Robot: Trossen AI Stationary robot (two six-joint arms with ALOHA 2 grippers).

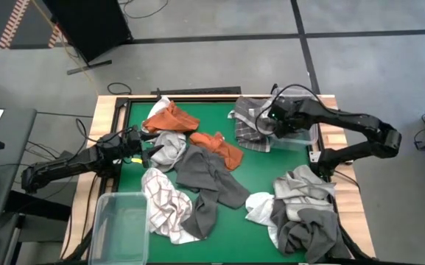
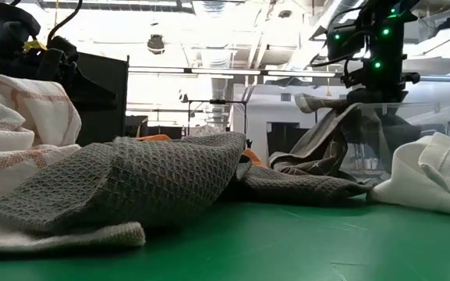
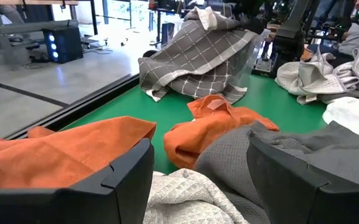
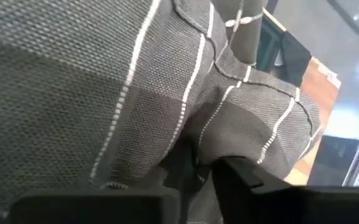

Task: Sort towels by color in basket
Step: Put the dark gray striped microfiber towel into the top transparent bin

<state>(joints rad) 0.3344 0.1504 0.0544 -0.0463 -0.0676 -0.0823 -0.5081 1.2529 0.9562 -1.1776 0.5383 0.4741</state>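
A grey towel with thin white check lines (image 1: 247, 125) hangs at the table's far right, beside a clear bin (image 1: 300, 140). My right gripper (image 1: 266, 121) is shut on it from above. Two rust-orange towels (image 1: 171, 118) (image 1: 223, 147), a dark grey towel (image 1: 205, 177), a white towel (image 1: 166, 147) and a white checked towel (image 1: 164, 206) lie spread over the middle of the table. My left gripper (image 3: 198, 186) stands open at the table's left, just over the white towel, holding nothing. My right gripper pinches a raised fold of the grey checked towel (image 4: 207, 149) between its two fingers. The fingers slant down on it from above. The towel (image 2: 326, 144) hangs slack below the gripper, and its lower end (image 2: 287, 168) lies on the table next to the clear bin.
A second clear bin (image 1: 120, 224) stands at the near left corner. A heap of grey and white towels (image 1: 304, 213) lies at the near right. Bare green table shows between the towels in the middle and along the far edge.
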